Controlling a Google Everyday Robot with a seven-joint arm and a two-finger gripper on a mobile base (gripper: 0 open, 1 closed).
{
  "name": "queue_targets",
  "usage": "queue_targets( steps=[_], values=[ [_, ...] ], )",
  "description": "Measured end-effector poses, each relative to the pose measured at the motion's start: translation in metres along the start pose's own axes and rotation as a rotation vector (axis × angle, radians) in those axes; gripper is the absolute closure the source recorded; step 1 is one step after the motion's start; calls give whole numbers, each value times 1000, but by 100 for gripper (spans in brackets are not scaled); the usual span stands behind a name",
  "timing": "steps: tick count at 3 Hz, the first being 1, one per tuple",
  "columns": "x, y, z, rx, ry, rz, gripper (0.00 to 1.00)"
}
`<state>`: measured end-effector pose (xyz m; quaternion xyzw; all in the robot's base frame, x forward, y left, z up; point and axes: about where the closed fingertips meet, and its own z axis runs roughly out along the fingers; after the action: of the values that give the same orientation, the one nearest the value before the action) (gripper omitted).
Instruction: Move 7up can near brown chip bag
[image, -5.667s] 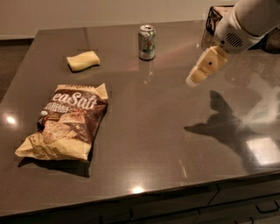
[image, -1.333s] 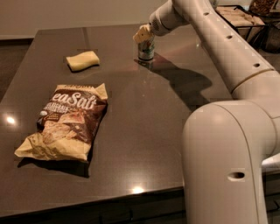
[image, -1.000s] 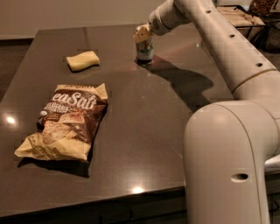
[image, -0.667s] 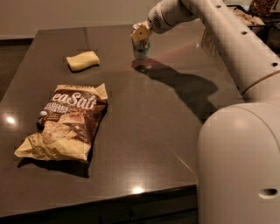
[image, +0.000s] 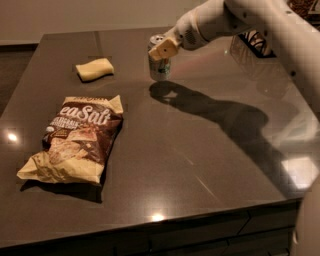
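Observation:
The 7up can, silver and green, is upright at the far middle of the dark table. My gripper comes in from the upper right, and its cream fingers are closed around the can's upper part. The can seems to hang just above its shadow on the table. The brown chip bag with "Sea Salt" lettering lies flat at the front left, well apart from the can.
A small yellow sponge lies at the far left, between the can and the table's left edge. My white arm crosses the upper right. The table's front edge runs along the bottom.
The gripper reached the can and closed on it. The can has since shifted slightly left and toward the front, off its earlier spot. The bag and sponge have not moved.

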<state>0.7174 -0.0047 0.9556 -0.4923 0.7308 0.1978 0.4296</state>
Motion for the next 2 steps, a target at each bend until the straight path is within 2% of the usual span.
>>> queue_targets(
  steps=[1, 2],
  values=[
    [10, 47, -14, -73, -25, -46, 100],
    [16, 82, -22, -131, -36, -78, 100]
  ],
)
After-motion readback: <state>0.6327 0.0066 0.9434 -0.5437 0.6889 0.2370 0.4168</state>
